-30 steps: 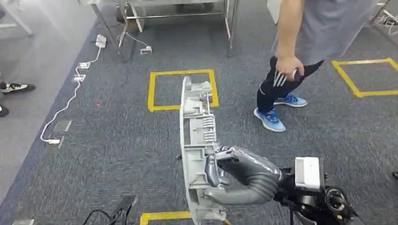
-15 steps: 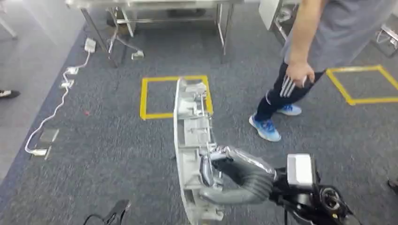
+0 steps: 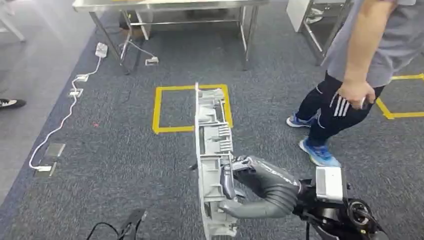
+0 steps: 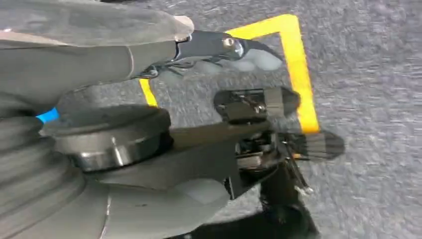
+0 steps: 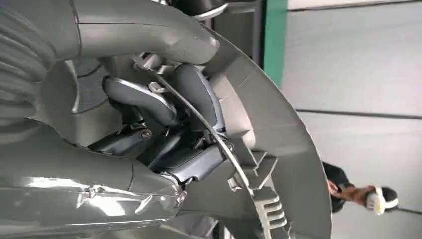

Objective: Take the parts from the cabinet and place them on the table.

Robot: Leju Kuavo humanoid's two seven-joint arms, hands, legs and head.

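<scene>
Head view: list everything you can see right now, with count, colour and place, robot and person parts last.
plastic part: one, light grey, long, held on edge over the carpet, centre.
tape squares: two, yellow, on the carpet; one behind the part, one partly seen at right.
metal table: one, silver, at the far edge.
cable: one, white, with plugs along it, trailing across the floor at left.
carpet: dark grey, covering the floor.
shoe: one, dark with white, at the far left edge.
person: one, grey shirt, dark trousers, blue shoes, standing at right.
right hand: one, grey, gripping the part's near end.
left hand: one, dark, holding nothing, over the carpet.
</scene>
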